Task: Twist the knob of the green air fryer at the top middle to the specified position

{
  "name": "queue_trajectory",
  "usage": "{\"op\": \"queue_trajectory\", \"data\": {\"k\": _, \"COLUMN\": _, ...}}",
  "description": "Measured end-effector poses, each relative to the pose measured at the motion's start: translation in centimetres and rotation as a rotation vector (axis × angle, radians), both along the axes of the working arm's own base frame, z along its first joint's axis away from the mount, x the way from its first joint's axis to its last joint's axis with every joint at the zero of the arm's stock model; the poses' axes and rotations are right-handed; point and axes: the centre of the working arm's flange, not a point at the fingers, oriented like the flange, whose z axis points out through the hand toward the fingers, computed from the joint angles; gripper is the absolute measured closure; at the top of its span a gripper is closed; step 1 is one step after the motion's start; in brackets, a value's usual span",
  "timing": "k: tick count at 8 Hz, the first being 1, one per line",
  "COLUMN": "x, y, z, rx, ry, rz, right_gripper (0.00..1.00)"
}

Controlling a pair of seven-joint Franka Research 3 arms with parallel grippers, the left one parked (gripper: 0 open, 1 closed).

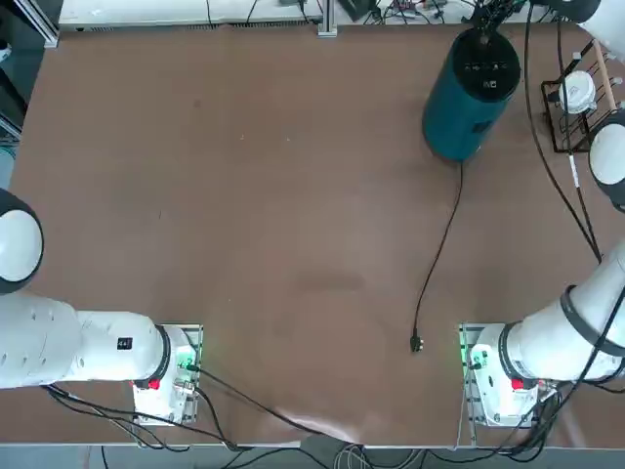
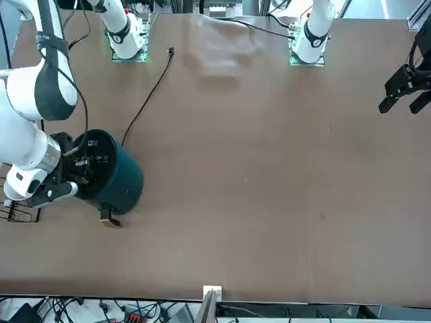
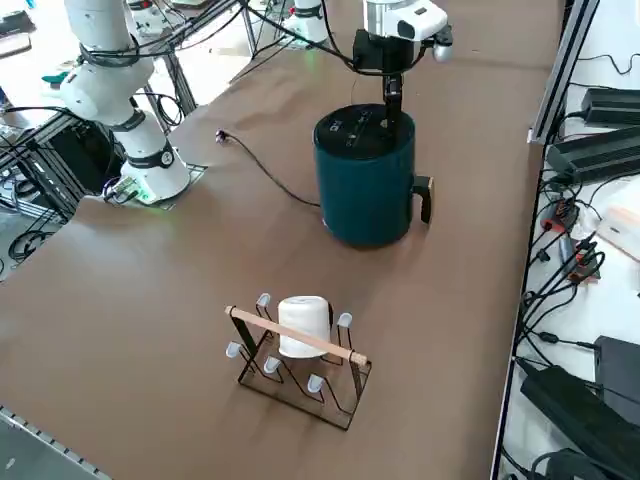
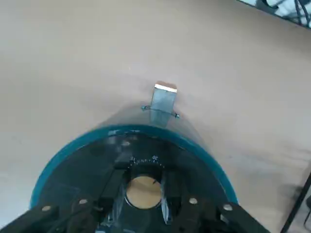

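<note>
Right gripper [image 4: 144, 194] atop green air fryer [image 3: 366, 180], fingers closed around the knob [image 4: 144, 190]; knob's lower edge hidden between the fingers.

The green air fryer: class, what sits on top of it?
On the green air fryer lies a black top panel with white markings and the tan knob, flanked by the right gripper fingers. The panel's near part is covered by the gripper.
</note>
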Motion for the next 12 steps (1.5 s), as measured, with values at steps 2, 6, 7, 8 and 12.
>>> {"op": "queue_trajectory", "data": {"k": 2, "x": -0.02, "y": 0.01, "z": -0.03, "rx": -0.003, "ry": -0.001, "rz": 0.184, "right_gripper": 0.57}}
{"op": "queue_trajectory", "data": {"k": 6, "x": -0.04, "y": -0.03, "z": -0.05, "rx": -0.007, "ry": -0.004, "rz": 0.453, "right_gripper": 0.57}}
{"op": "queue_trajectory", "data": {"k": 7, "x": -0.05, "y": -0.14, "z": -0.06, "rx": -0.005, "ry": -0.004, "rz": 0.512, "right_gripper": 0.57}}
{"op": "queue_trajectory", "data": {"k": 8, "x": -0.04, "y": -0.25, "z": -0.06, "rx": -0.003, "ry": -0.005, "rz": 0.562, "right_gripper": 0.57}}
{"op": "queue_trajectory", "data": {"k": 12, "x": -0.06, "y": -0.33, "z": -0.06, "rx": -0.006, "ry": -0.007, "rz": 0.714, "right_gripper": 0.57}}
